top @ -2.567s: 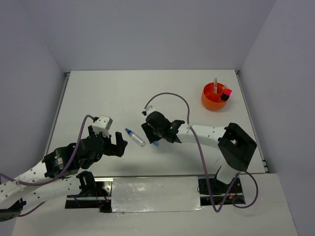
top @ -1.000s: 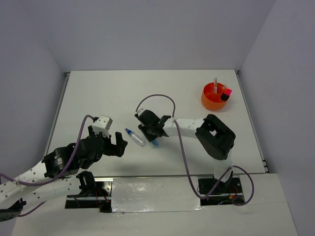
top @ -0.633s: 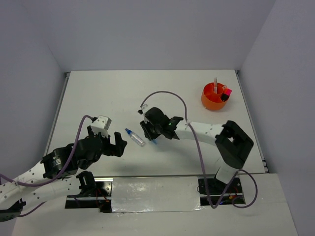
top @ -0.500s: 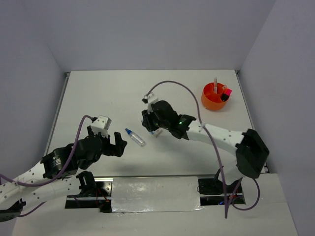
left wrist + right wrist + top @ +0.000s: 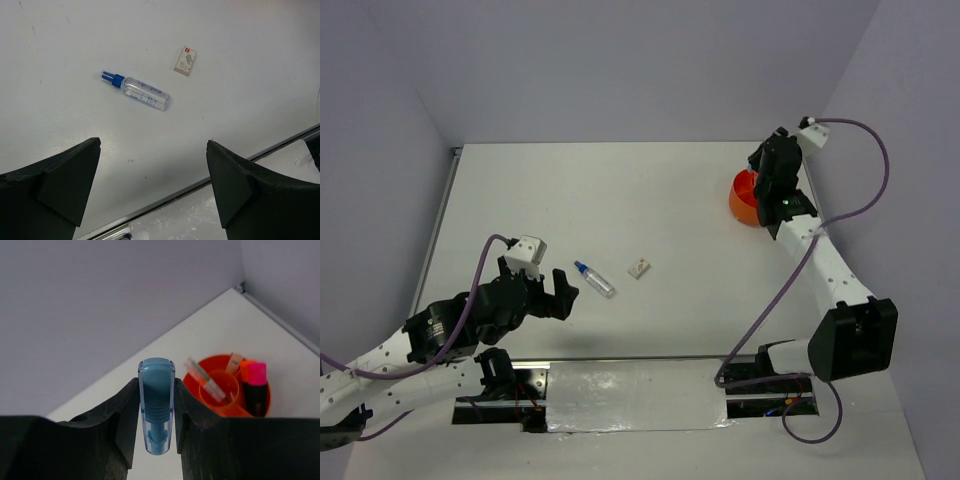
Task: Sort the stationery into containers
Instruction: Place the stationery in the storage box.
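Pinched in the right gripper [image 5: 156, 412], jaws tight on it: small blue plastic clip [image 5: 156, 390], upper right, above the round orange plastic tub [image 5: 742, 203] by the white bench's [image 5: 570, 190] far right corner. Spread wide, holding nothing, lower left: left gripper [image 5: 152, 145], near clear blue-capped tube [image 5: 136, 90] and small whitish block [image 5: 185, 60].

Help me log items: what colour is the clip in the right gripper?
Light blue; the clip shows best in the right wrist view.
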